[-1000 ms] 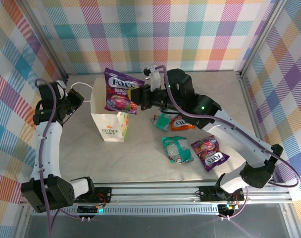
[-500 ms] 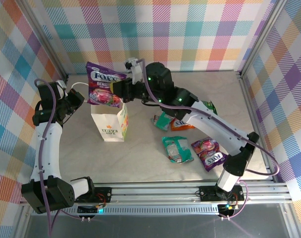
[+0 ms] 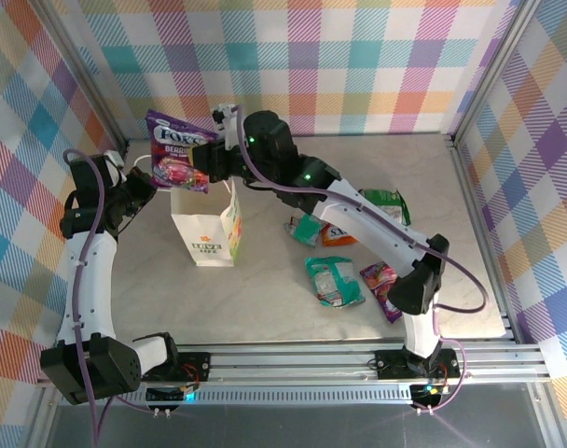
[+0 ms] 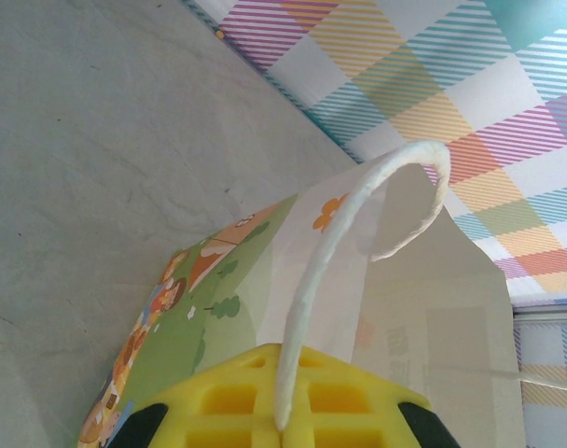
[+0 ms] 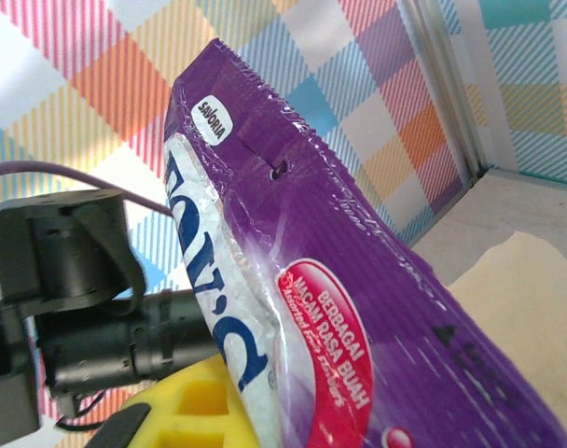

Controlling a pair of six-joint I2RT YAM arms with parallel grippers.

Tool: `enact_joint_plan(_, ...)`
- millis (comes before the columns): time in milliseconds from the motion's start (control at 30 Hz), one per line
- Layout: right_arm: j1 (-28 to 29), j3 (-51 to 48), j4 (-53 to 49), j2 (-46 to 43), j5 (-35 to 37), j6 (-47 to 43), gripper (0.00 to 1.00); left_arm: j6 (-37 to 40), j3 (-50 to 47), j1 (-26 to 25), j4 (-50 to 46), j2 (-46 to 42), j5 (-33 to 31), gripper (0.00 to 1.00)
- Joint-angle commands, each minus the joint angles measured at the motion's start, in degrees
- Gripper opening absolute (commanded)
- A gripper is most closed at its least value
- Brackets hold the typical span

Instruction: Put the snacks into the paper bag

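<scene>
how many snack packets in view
6: purple packet in the right gripper; on the table: green packet far right, teal packet and orange packet together, teal-green packet, small purple packet partly behind the arm. The paper bag may hide more.

Grey table (image 3: 265, 299); plaid walls (image 3: 358, 65); metal rail (image 3: 293, 358) at near edge

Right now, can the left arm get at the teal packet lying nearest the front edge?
Probably not. The left gripper is shut on the paper bag's cord handle, and the bag stands between it and the teal packet.
</scene>
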Motion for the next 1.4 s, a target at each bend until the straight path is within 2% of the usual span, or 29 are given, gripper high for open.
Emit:
enact_joint_plan(0,0.24,5.28,0.13,2.17,2.92,1.17,0.00,0.24,0.01,1.13,-1.42,-1.36,1.68,0.00)
enact_joint_plan(433,-0.08,6.98,-4.41,5.87,7.82,-0.97,0.00,0.68,0.36,1.34,-2.12,-1.25,1.53,0.00)
enact_joint_plan(933,-0.08,0.77,-9.86,1.47,15.03,-5.11,0.00,0.62,0.18,1.33,-2.21,-1.09,1.16,0.00)
enact_joint_plan(1367,-0.11,-3.86,-13.33,-0.85,18.58,-4.54,0.00,0.59,0.27,1.33,-2.43,-1.15,1.41,0.00)
